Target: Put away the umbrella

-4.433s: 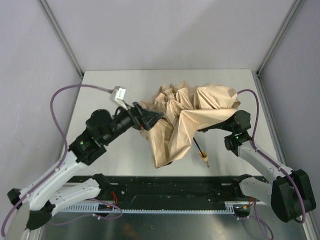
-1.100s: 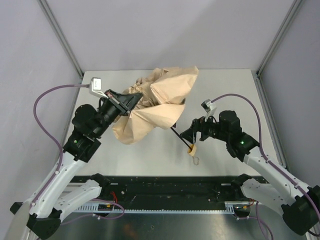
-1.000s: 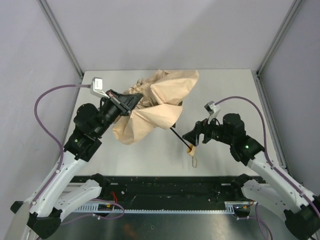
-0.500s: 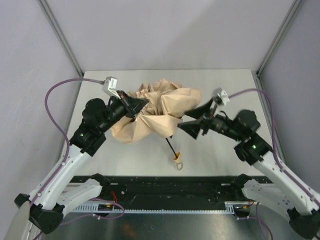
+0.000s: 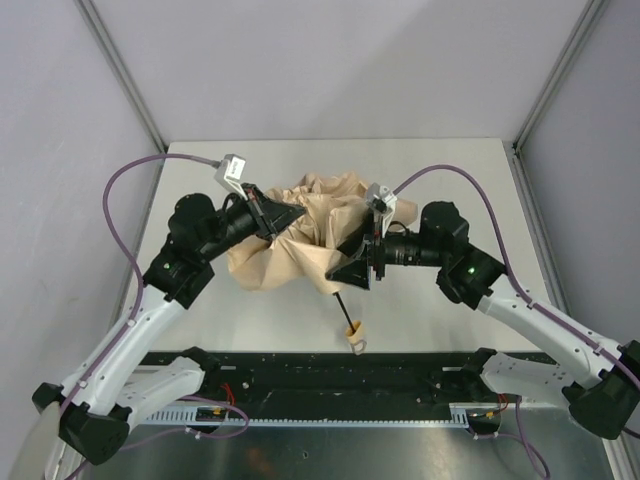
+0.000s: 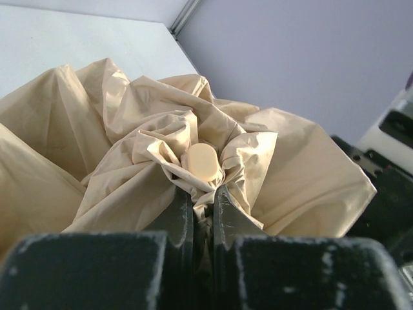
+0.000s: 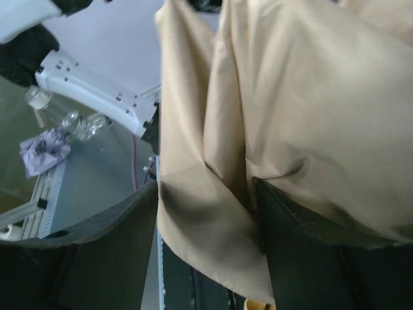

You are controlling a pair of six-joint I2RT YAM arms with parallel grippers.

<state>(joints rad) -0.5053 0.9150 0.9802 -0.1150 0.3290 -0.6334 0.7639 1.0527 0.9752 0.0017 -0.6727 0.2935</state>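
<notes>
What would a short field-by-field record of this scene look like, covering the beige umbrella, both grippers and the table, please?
object: beige fabric folding umbrella, canopy collapsed and crumpled over mid-table
shaft: thin black shaft pointing toward the near edge
handle: small tan handle at the shaft's end, near the front edge
left gripper: shut on canopy fabric, just below the round tan tip cap
right gripper: jaws apart, a fold of canopy hanging between them
surface: pale grey table
</notes>
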